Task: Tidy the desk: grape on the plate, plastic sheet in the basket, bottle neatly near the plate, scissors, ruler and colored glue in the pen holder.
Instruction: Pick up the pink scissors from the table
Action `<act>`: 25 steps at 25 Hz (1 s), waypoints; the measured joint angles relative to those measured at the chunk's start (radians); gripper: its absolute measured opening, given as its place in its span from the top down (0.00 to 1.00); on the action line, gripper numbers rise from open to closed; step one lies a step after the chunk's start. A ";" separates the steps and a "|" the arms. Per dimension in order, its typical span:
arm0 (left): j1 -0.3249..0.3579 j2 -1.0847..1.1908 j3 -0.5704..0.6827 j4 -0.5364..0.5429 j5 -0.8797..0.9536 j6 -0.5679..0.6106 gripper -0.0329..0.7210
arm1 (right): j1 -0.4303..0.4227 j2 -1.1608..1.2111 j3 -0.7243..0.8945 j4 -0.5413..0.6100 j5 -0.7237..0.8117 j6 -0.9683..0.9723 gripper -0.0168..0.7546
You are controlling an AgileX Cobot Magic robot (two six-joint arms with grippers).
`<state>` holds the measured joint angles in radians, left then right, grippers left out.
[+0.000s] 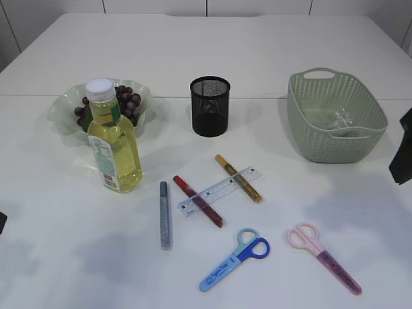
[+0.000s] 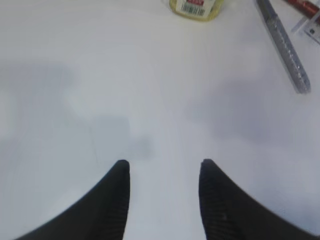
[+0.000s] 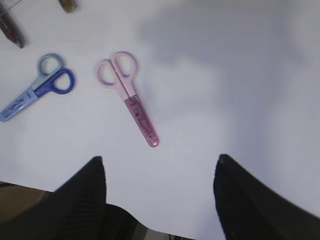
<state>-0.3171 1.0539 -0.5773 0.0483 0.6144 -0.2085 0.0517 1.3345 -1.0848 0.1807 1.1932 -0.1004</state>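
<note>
The grapes (image 1: 125, 101) lie on the pale green plate (image 1: 64, 109) at the back left. A bottle (image 1: 113, 138) of yellow liquid stands in front of it; its base shows in the left wrist view (image 2: 196, 7). A clear plastic sheet (image 1: 338, 119) lies in the green basket (image 1: 360, 145). The black mesh pen holder (image 1: 210, 106) stands mid-back. A clear ruler (image 1: 219, 190) lies across the red (image 1: 197, 201) and gold (image 1: 239, 178) glue sticks; a silver one (image 1: 165, 215) lies to their left. Blue scissors (image 1: 234, 260) and pink scissors (image 1: 324, 257) lie in front. My left gripper (image 2: 164, 167) and right gripper (image 3: 159, 162) are open and empty.
The white table's front edge shows under my right gripper (image 3: 150, 222). The right arm (image 1: 403, 151) is at the right edge of the exterior view, the left arm barely shows at the left edge (image 1: 2, 222).
</note>
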 joint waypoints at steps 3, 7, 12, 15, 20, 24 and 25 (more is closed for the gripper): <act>0.000 0.000 0.000 -0.004 0.011 0.006 0.52 | 0.058 0.000 0.000 0.000 0.000 0.015 0.31; 0.004 0.027 -0.034 -0.011 0.026 0.008 0.52 | 0.152 0.000 0.000 -0.003 -0.010 0.032 0.31; 0.071 0.102 -0.112 -0.085 0.045 0.013 0.52 | 0.252 0.006 0.000 -0.048 -0.031 0.087 0.32; 0.090 0.123 -0.164 -0.093 0.116 0.045 0.52 | 0.304 0.046 0.000 -0.068 -0.032 0.106 0.32; 0.092 0.123 -0.217 -0.096 0.221 0.071 0.52 | 0.359 0.159 0.000 -0.138 -0.070 0.133 0.32; 0.092 0.123 -0.219 -0.102 0.285 0.073 0.52 | 0.364 0.257 0.000 -0.210 -0.092 0.130 0.32; 0.092 0.123 -0.219 -0.102 0.306 0.073 0.52 | 0.364 0.280 0.000 -0.222 -0.105 0.120 0.32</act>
<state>-0.2253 1.1765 -0.7963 -0.0537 0.9208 -0.1352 0.4154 1.6146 -1.0848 -0.0414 1.0883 0.0193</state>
